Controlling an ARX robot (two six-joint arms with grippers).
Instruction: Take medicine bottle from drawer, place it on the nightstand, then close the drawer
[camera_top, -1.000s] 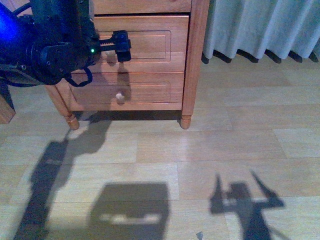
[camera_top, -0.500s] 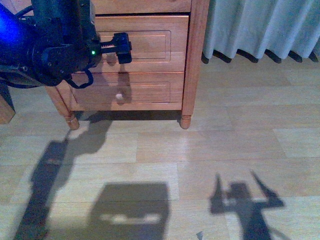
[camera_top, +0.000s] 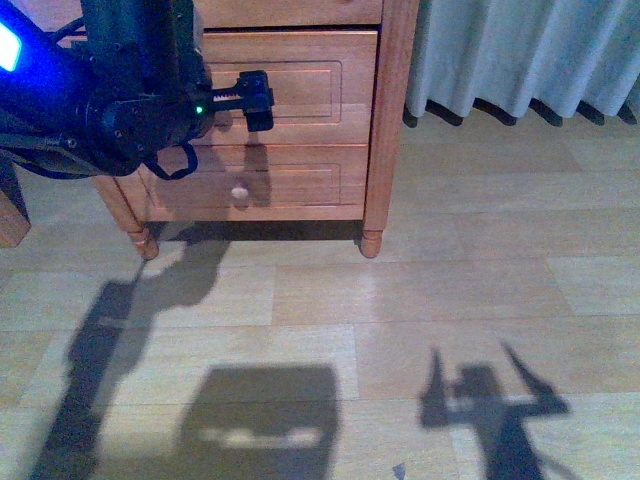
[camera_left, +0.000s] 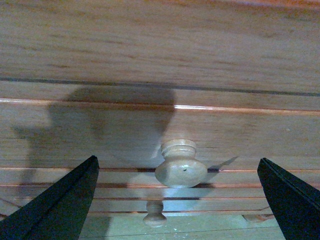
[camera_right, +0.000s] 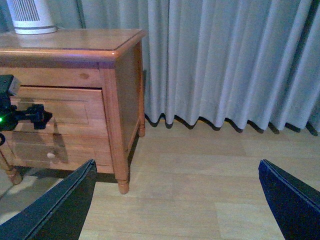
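The left arm comes in from ten o'clock in the front view, a bulky black mass with a green light lit on it, stretched level across the face of the nightstand (camera_right: 120, 95). The left gripper (camera_top: 257, 101) is held flat right in front of the drawer (camera_top: 305, 88), the taller of the two, at about eleven o'clock from where the robot looks. Seen from its wrist camera, the two black fingers (camera_left: 62, 200) are spread wide, one to each side of the round wooden knob (camera_left: 181, 169). There is clear air between each finger and the knob, and nothing is pinched. The knob sits about midway between them; I can't tell how far the tips stand out from it.

The drawer looks pushed in, its panelled front level with the shallower drawer (camera_top: 290, 180) beneath it. That lower drawer's knob (camera_top: 238, 192) shows at six o'clock of the gripper. The medicine bottle can't be seen in any view.

The right gripper (camera_right: 177, 161) hangs well back from the furniture. Its camera looks over the pale plank floor (camera_top: 450, 300) at the nightstand's side, with the grey curtain (camera_right: 225, 60) at the nightstand's three o'clock. Its fingers (camera_right: 295, 205) are also wide apart and hold nothing. On the glossy top, at twelve o'clock, stands a white ribbed appliance (camera_right: 29, 15). Dark shadows lie on the floor at six o'clock.
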